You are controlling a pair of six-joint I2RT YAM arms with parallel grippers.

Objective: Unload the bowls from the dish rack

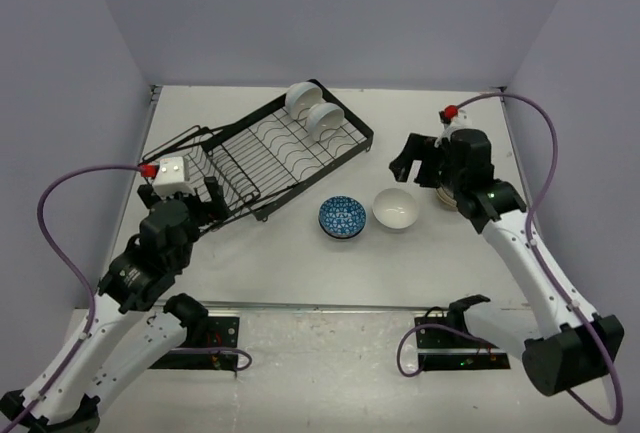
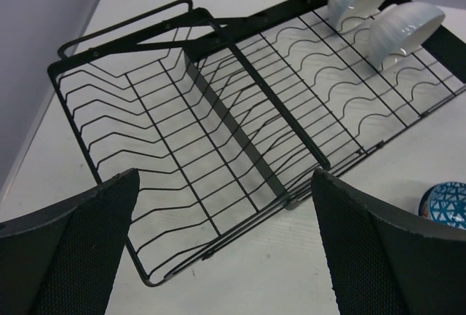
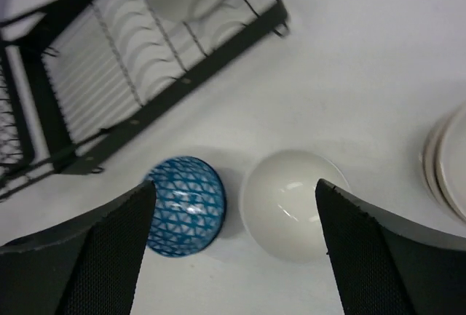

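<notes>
Black mesh-padded left gripper spread wide, empty, over near end of black wire dish rack. Right gripper jaws wide apart, holding nothing, above blue-and-white patterned bowl and plain white bowl, side by side on white table. Stacked pale bowls just right. Two white ribbed bowls on edge at rack's far end.

Black wire dish rack, two white bowls at its 1 o'clock end, blue-and-white triangle-patterned bowl, plain white bowl, white desk, black fingers.
</notes>
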